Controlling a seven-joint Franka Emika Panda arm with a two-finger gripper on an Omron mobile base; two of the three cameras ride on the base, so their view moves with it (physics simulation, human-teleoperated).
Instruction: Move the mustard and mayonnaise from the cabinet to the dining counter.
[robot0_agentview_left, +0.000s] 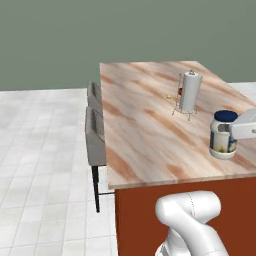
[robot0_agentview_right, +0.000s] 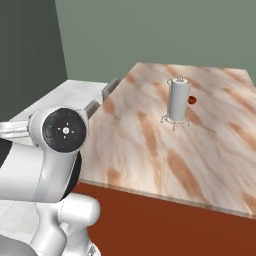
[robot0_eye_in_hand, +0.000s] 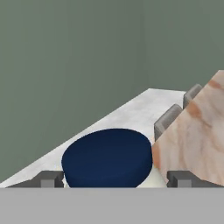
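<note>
carrying the mayonnaise (robot0_agentview_left: 223, 135) towards the marble surface (robot0_agentview_left: 145, 125); tool (robot0_eye_in_hand: 113, 179) closed around it, next bringing it over the counter.

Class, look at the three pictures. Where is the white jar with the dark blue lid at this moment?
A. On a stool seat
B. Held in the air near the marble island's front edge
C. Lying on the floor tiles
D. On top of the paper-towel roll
B: the mayonnaise is held upright in the air near the dining counter's front edge, nearer than the paper-towel roll, with the gripper at its lid.
</note>
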